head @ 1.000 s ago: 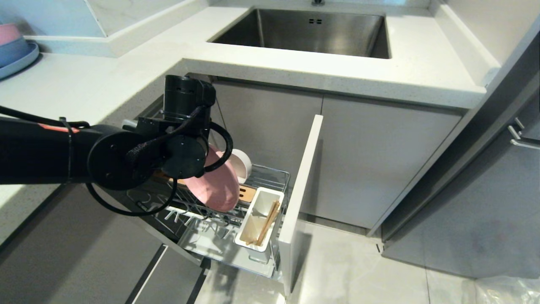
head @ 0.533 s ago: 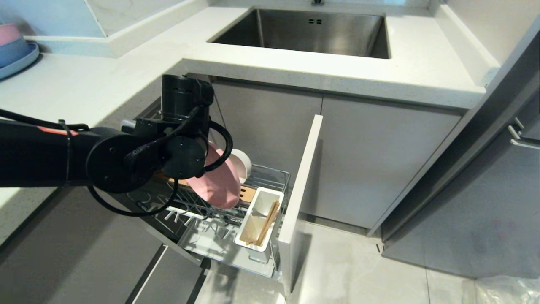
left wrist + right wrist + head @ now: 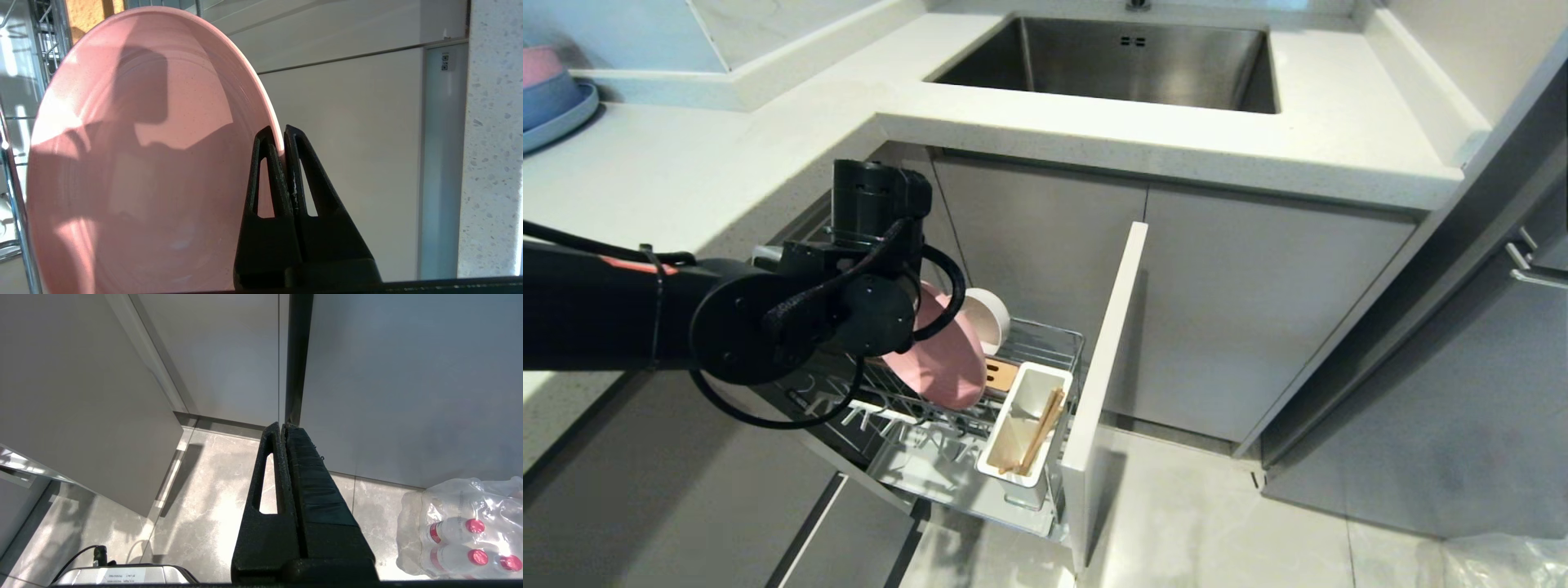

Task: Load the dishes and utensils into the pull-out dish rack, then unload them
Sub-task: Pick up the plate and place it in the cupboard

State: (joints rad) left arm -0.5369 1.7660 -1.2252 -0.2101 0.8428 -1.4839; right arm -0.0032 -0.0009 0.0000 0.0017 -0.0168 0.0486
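Left gripper [image 3: 282, 134] has dipped slightly since a second ago, pink plate [image 3: 943, 359] lower with it. Fingers pinch plate rim; plate stands on edge over dish rack [image 3: 1045, 343], before white bowl [image 3: 987, 318]. Right gripper [image 3: 284, 428] pressed together, above floor. No legible writing.

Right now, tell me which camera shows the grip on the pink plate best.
The left wrist view: the left gripper is shut on the pink plate at its rim. In the head view the arm hides the grip; only part of the plate shows. The right wrist view shows none.
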